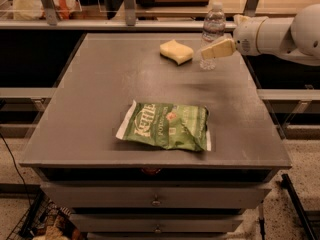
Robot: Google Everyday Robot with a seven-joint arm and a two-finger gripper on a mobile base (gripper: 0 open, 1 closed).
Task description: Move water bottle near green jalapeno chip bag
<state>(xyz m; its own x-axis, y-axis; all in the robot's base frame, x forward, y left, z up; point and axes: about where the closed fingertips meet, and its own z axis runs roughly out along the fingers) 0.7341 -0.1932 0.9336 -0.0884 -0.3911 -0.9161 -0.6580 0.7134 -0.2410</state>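
The water bottle (213, 28), clear and ribbed with a white cap, stands upright near the table's far right edge. My gripper (216, 49) reaches in from the right on a white arm, its pale finger crossing in front of the bottle's lower half. The green jalapeno chip bag (167, 125), crinkled with white "Kettle" lettering, lies flat near the front middle of the table, well apart from the bottle.
A yellow wavy-edged sponge (176, 51) lies just left of the bottle. The grey table (90, 94) has drawers below its front edge. A rail and a shelf with objects run behind the table.
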